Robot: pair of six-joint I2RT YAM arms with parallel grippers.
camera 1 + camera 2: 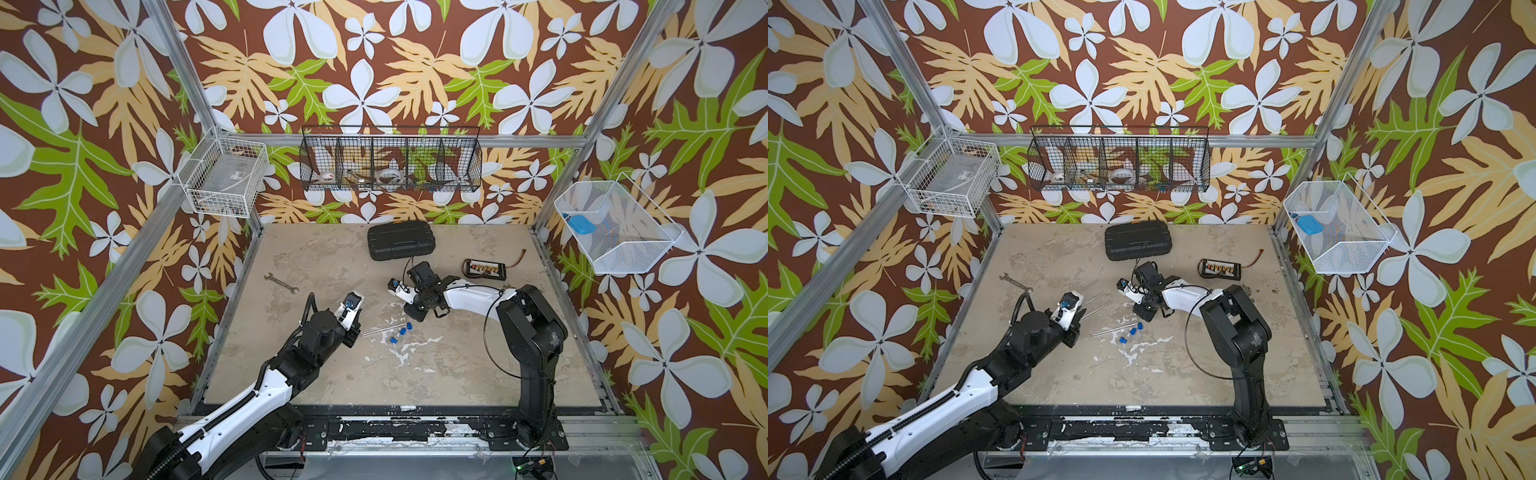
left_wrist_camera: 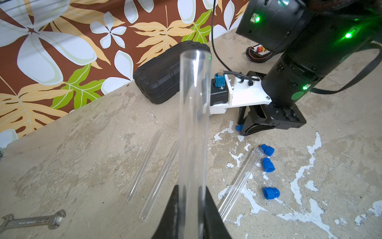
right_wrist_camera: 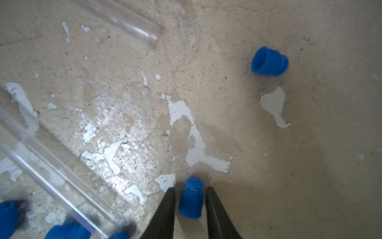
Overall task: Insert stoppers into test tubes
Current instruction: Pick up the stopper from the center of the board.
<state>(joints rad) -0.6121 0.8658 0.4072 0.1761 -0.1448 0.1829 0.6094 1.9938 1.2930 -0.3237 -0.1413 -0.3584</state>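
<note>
Now, note left gripper (image 2: 191, 192) clamped on 1 test tube (image 2: 194, 103); observe right gripper (image 3: 190, 188) straddling 1 stopper (image 3: 191, 203), finger contact unclear through blur.

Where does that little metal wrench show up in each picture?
In a top view: wrench on the left of the table.
In a top view: same place.
Left wrist: close to the camera, far from the blue stoppers.
Right wrist: not in it.
Landmark: black case, missing only from right wrist.

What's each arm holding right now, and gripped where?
Left gripper: test tube, gripped near one end, open end free. Right gripper: nothing yet; jaws straddle a stopper, gaps showing.
</note>
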